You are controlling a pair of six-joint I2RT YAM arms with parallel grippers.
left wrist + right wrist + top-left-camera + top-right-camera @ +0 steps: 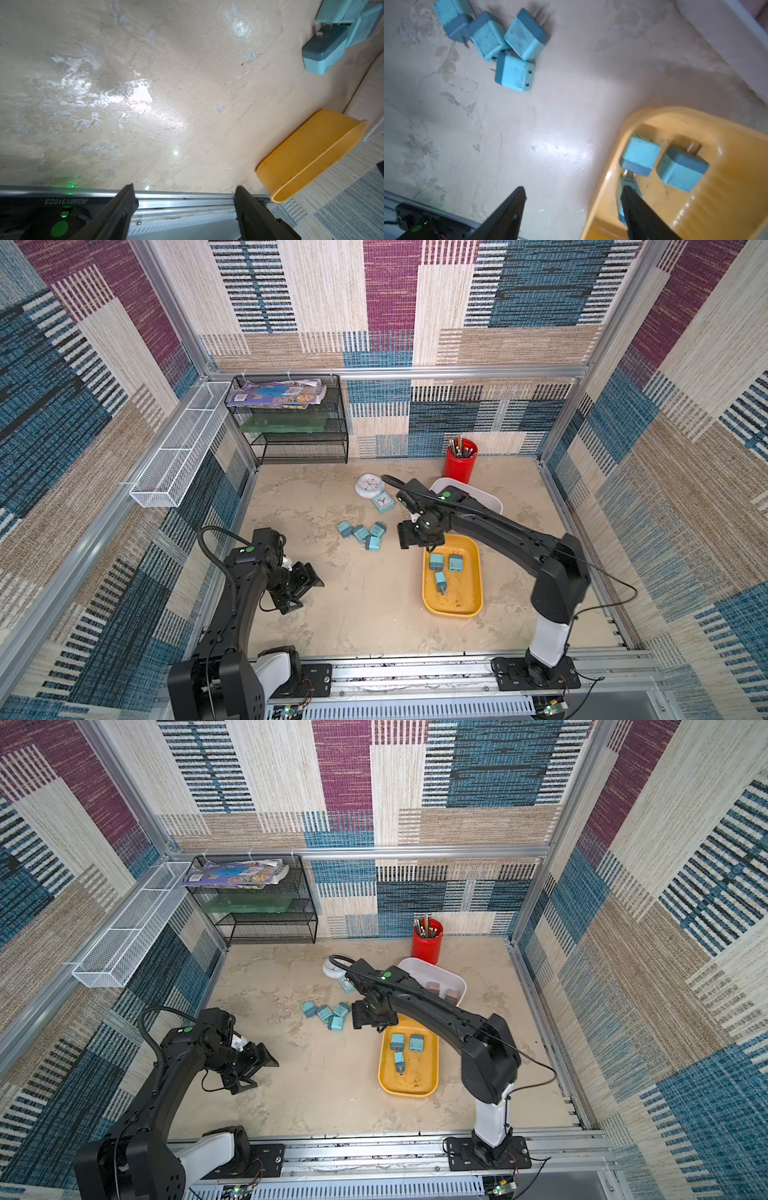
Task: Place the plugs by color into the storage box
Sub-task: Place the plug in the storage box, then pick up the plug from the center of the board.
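The right gripper point(573, 190) has its jaws spread wide with nothing between them, and it hangs over the far left corner of the yellow tray point(664, 112). Three blue plugs point(436, 562) lie inside the tray. One point(640, 154) points its prongs at the near edge of the surface. Its neighbour point(681, 172) points its prongs at the far edge. The third point(440, 581) lies on a narrow side, long axis down the tray, prongs toward the near edge. In the blurred right wrist view a finger covers most of that third plug.

Four more point(360, 534) bunch together mid-surface, just off that tray corner, with prongs pointing every way. The closest point(515, 72) turns its slots toward the tray.

Behind the arm sits the white box point(415, 965), largely hidden. Two brown plugs point(433, 988) show inside it, and any others cannot be made out.

Over by the left edge, the left gripper point(184, 187) also has its jaws wide open and empty, above bare surface. In its own view a few blue plugs show near the picture's edge.
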